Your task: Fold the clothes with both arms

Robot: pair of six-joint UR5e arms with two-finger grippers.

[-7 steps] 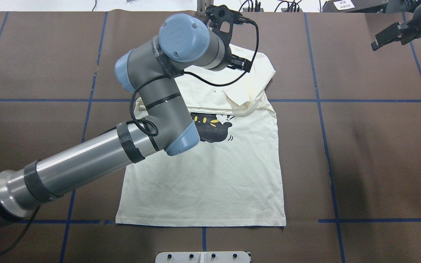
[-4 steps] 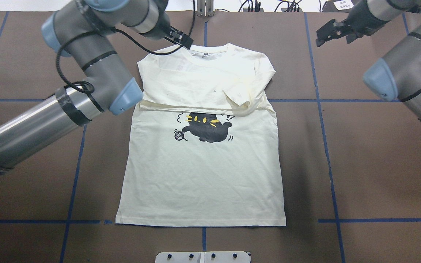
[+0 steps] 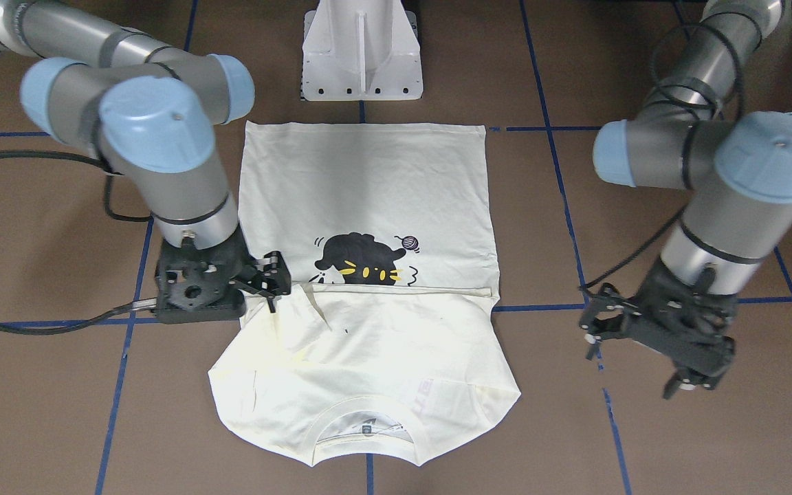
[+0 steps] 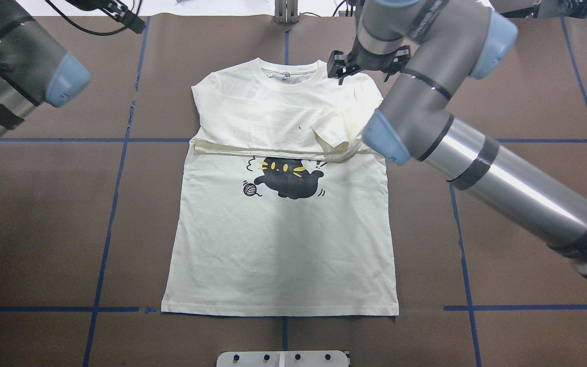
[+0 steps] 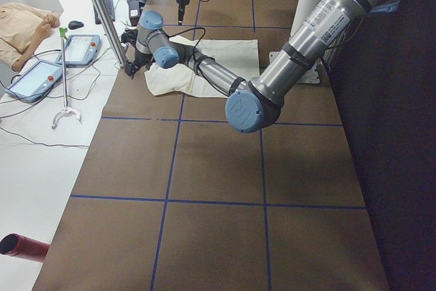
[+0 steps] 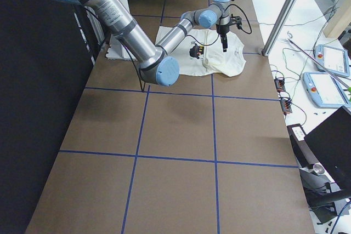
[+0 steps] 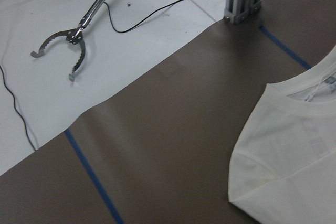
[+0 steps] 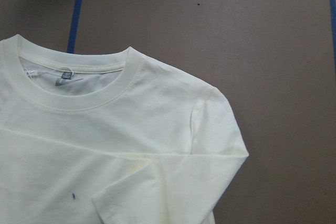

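Table [image 4: 528, 204]: brown, cut into big squares by blue tape lines [image 4: 116, 204]. Right arm [image 4: 502, 178] reaches in from the robot's right and bends over the far end of the shirt. Left arm [image 4: 8, 66] sits off to the robot's left, clear of the cloth.

Shirt [image 4: 283, 255] lies flat in the middle of the table, front up, hem toward the white pedestal [image 3: 361, 48] and neck toward the far edge. Its upper part is folded: pale fabric crosses the chest in a band whose straight lower edge runs just above the cat print [image 4: 288, 181].

Right gripper [image 4: 338, 69] points down over the shirt's upper part on the robot's right side. Its fingers stand parted with nothing between them; whether the tips touch the cloth I cannot tell. Left gripper [image 3: 592, 326] hangs over bare table, well apart from the shirt, fingers likewise spread and holding nothing.

The cat print is black with yellow marks, with a small yarn ball [image 4: 248, 189] beside it. A rumpled cuff [image 4: 331, 135] sits on the band at the robot's right side. The collar [image 8: 79, 103] is ribbed, with a small grey label [image 8: 65, 74] inside. On the white floor past the table's edge lies a metal grabber [image 7: 75, 34], jaws apart.
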